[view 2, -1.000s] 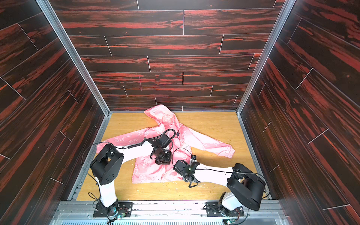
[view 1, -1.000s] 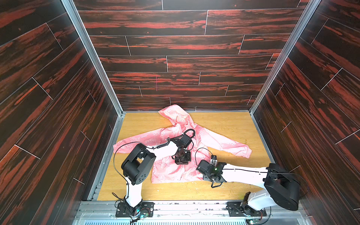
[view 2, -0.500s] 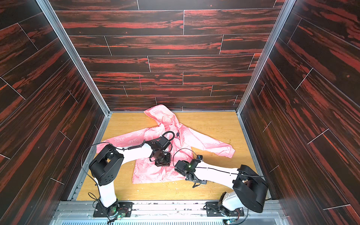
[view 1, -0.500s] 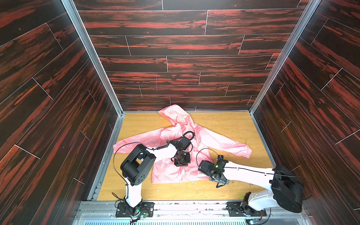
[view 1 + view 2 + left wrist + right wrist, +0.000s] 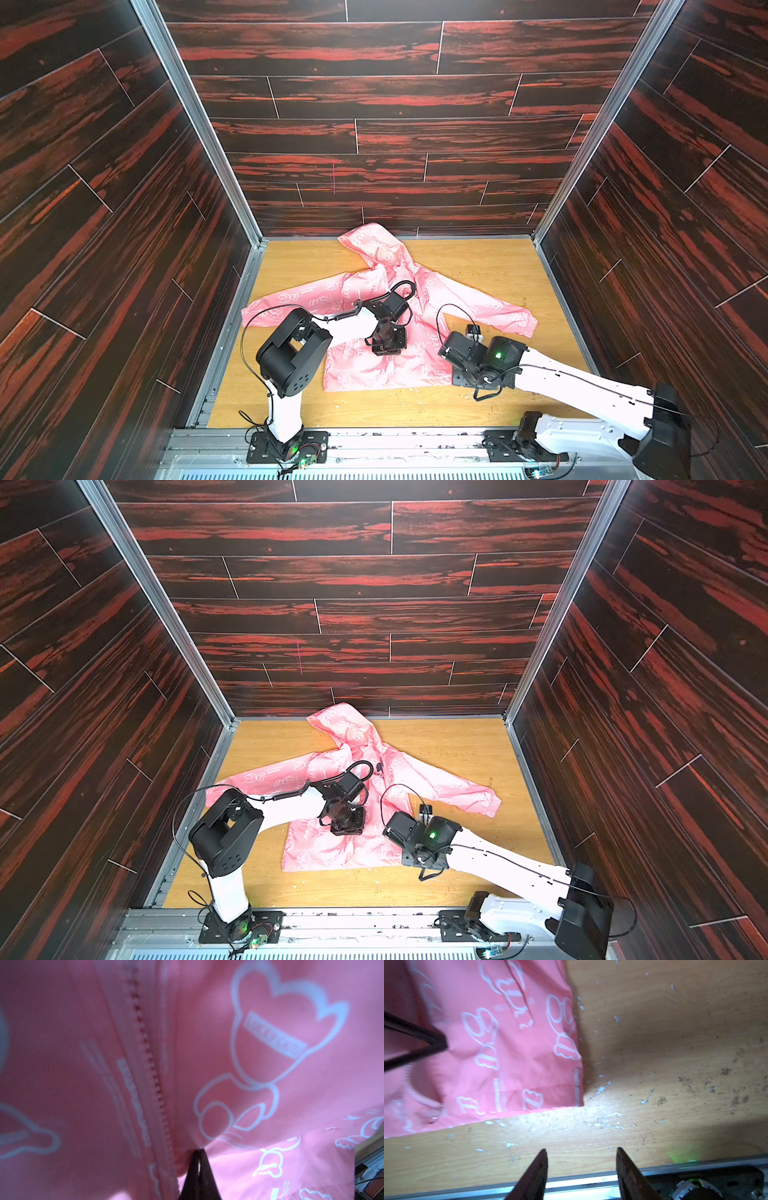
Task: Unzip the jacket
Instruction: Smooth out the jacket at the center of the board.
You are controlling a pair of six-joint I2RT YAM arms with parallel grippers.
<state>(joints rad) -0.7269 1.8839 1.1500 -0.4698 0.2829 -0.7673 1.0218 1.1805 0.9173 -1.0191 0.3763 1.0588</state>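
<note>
**Two arms, one zipper line: left on it, right beside the hem**

Front up, the jacket (image 5: 424,361) lies flat on the tabletop (image 5: 478,266), sleeves spread to either side. Its long axis runs from the hood (image 5: 374,249), up against the back wall, to the hem (image 5: 529,1103), the end nearest the robot's bases. The zipper (image 5: 152,1068) follows that same axis down the middle of the front.

Of the two, the left end effector (image 5: 387,349) is much the nearer. It points down onto the middle of the front, right on the zipper line. Its fingertips (image 5: 207,1178) are pressed fully together in a pucker of cloth just beside the teeth. No slider shows, so I cannot tell whether its tab is caught between them. The teeth visible in the left wrist view are meshed, so the unzipping looks unfinished.

Meanwhile the right end effector (image 5: 581,1149) is off the jacket, raised over bare tabletop just beside the hem's corner on the robot's right. Its fingers stand partly apart with nothing between them.

The coming move probably turns on one line. The hem lies from the left end effector toward the bases, so a pull should run straight along the zipper's axis. A sideways tug would likely only drag the light cloth. The right arm, close to the hem, seems well placed to pin it.
</note>
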